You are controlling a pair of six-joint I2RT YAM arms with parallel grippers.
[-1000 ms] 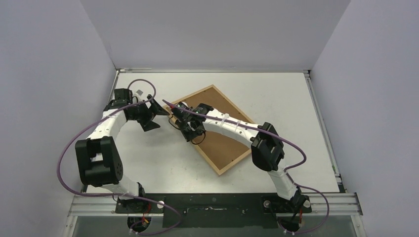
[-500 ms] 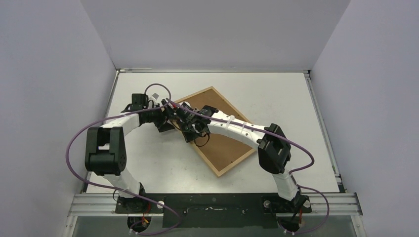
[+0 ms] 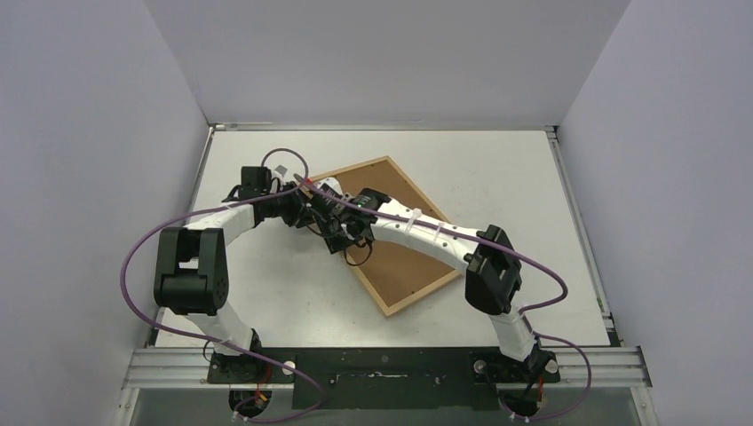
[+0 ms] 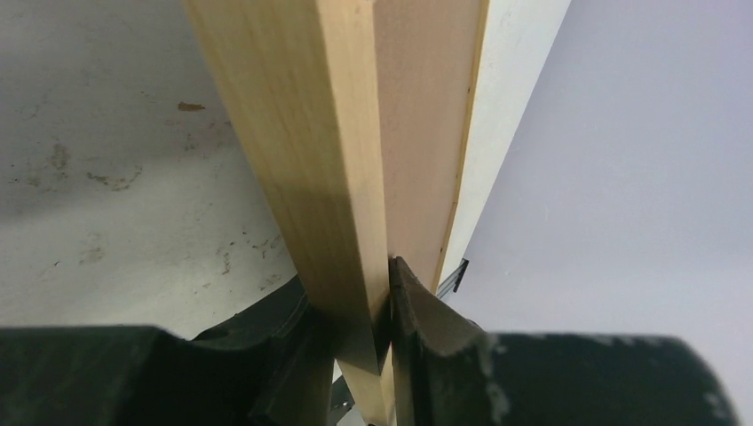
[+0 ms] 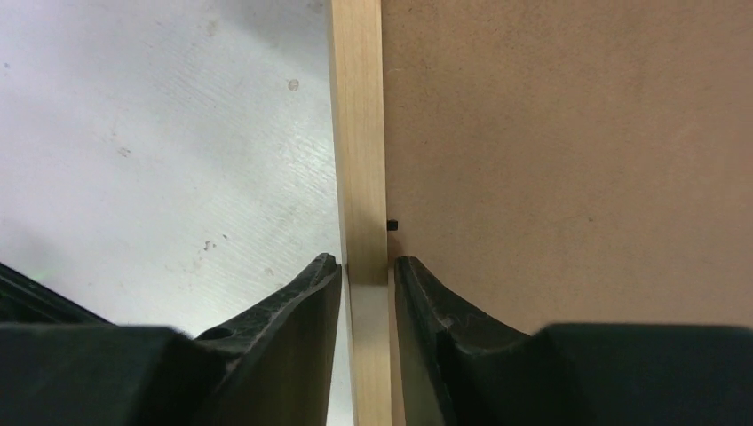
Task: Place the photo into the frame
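The frame (image 3: 424,294) lies back side up in the middle of the table, a light-wood rim around a brown backing board (image 3: 404,266). My left gripper (image 3: 302,209) is at its left corner. In the left wrist view this gripper (image 4: 382,297) is shut on the frame's wooden rail (image 4: 311,133), with both fingers pressed against it. My right gripper (image 3: 339,238) sits a little further along the same edge. In the right wrist view it (image 5: 366,275) straddles the rail (image 5: 357,133), open, with thin gaps on both sides. The photo is out of view.
The white table (image 3: 497,177) is scuffed and walled in by pale panels on three sides. Purple cables loop from both arms over both halves. A black rail with the arm bases (image 3: 382,364) runs along the near edge.
The left arm swung right to the frame's left corner, and its jaws closed on the rail. The right jaws loosened on the same rail. The frame shifted slightly.
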